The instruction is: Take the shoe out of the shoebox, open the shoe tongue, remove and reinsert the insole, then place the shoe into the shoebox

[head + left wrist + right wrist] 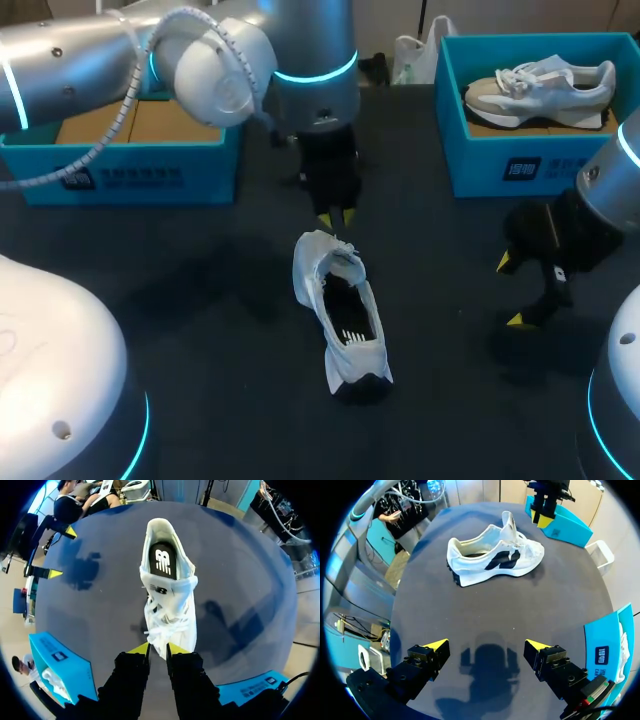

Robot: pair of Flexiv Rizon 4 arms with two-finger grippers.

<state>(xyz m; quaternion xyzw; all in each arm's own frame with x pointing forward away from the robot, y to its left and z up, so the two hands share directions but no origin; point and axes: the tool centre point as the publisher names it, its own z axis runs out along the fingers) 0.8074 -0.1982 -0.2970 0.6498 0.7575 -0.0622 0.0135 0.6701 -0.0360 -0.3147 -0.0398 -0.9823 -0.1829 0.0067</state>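
Shoe [340, 315] stands on its sole on the dark table [200, 300], out of the box, with the tongue [509, 522] lifted and the insole [162, 560] showing inside. Its long axis runs away from me, toe far and heel near. My left pincer [336, 217] hangs just by the tongue, fingers almost together, clamping nothing that I can see. I judge this arm the nearer one. My right pincer [511, 291] is well apart to the side, fingers wide. A blue shoebox [130, 175] sits behind the left arm.

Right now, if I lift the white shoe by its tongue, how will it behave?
Probably light: the shoe looks like a soft fabric trainer. The raised tongue seems floppy, so it may bend and let the shoe swing. It sits upright and flat, so a push would likely slide it rather than roll it.
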